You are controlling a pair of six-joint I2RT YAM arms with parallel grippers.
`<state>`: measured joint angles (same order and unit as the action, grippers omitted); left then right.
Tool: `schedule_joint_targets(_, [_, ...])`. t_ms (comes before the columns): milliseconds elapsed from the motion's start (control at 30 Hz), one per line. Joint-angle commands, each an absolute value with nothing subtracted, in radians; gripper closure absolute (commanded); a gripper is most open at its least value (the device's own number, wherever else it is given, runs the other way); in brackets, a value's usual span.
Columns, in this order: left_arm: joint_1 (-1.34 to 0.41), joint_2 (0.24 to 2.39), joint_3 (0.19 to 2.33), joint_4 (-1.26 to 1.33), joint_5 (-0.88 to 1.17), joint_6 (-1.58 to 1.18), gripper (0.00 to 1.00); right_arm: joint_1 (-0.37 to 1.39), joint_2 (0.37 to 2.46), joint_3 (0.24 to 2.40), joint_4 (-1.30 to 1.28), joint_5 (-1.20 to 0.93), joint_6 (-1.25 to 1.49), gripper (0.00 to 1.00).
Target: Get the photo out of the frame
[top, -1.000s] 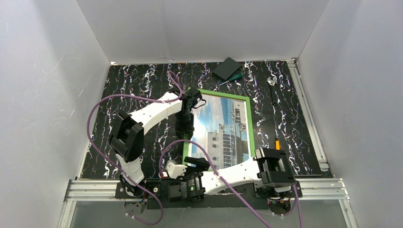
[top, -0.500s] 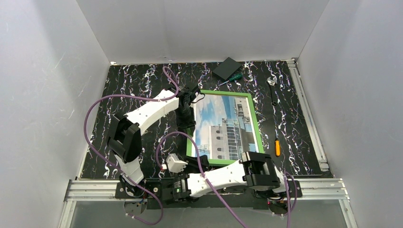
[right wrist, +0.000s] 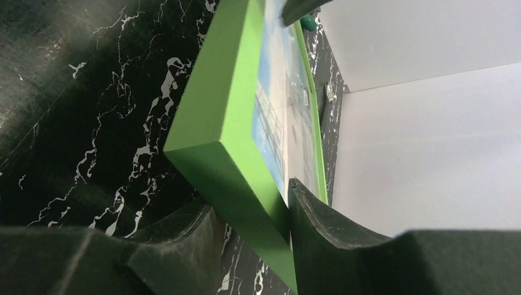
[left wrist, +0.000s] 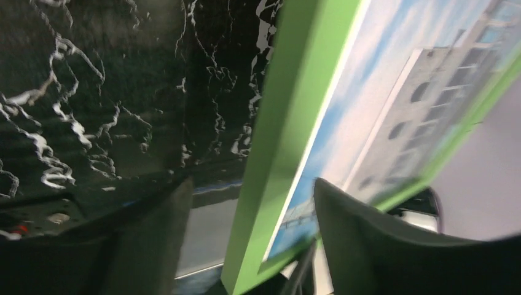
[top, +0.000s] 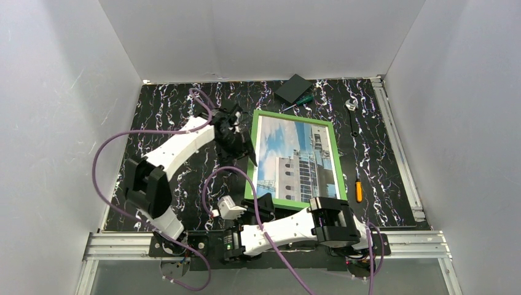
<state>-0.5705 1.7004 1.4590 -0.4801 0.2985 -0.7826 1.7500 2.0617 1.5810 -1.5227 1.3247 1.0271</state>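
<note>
The green frame (top: 251, 161) lies tilted on the black marbled table, with the photo (top: 295, 160) of a white building and blue sky still inside it. My left gripper (top: 241, 143) is at the frame's left side. In the left wrist view its jaws (left wrist: 252, 184) stand apart around the green bar (left wrist: 289, 123); the left finger (left wrist: 153, 233) is clear of it. My right gripper (top: 264, 201) is at the near left corner. In the right wrist view it (right wrist: 252, 200) is shut on the frame's near bar (right wrist: 227, 141), which is lifted off the table.
A black box (top: 293, 88) and a green-handled screwdriver (top: 302, 100) lie at the back. An orange-handled screwdriver (top: 359, 189) lies right of the frame, and a small metal part (top: 351, 104) sits at the back right. White walls close in three sides.
The frame has swung round and shifted right. My right gripper has closed on its near left corner. My left gripper has moved back and left, and its jaws have opened off the frame's edge.
</note>
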Motion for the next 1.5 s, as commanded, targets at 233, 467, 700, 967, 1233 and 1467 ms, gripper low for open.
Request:
schedule_joint_targets(233, [-0.361, 1.387, 1.153, -0.105, 0.69, -0.972, 0.02, 1.781, 1.98, 1.533, -1.596, 1.421, 1.139, 0.99])
schedule_joint_targets(467, [-0.354, 1.437, 0.96, 0.405, 0.821, -1.182, 0.02, 1.78, 1.968, 1.542, -1.596, 1.433, 1.163, 0.99])
schedule_joint_targets(700, [-0.406, 1.543, 0.975, 0.548, 0.818, -1.204, 0.02, 1.78, 1.963, 1.534, -1.597, 1.434, 1.174, 0.99])
schedule_joint_targets(967, [-0.494, 1.592, 1.115, 0.143, 0.654, -0.949, 0.39, 1.781, 1.955, 1.532, -1.597, 1.424, 1.182, 0.99])
schedule_joint_targets(1233, [-0.511, 1.567, 1.183, -0.063, 0.544, -0.833, 0.66, 1.783, 1.959, 1.534, -1.597, 1.417, 1.193, 0.99])
schedule_joint_targets(1467, [-0.51, 1.543, 1.251, -0.219, 0.506, -0.75, 0.85, 1.784, 1.953, 1.533, -1.596, 1.399, 1.212, 0.88])
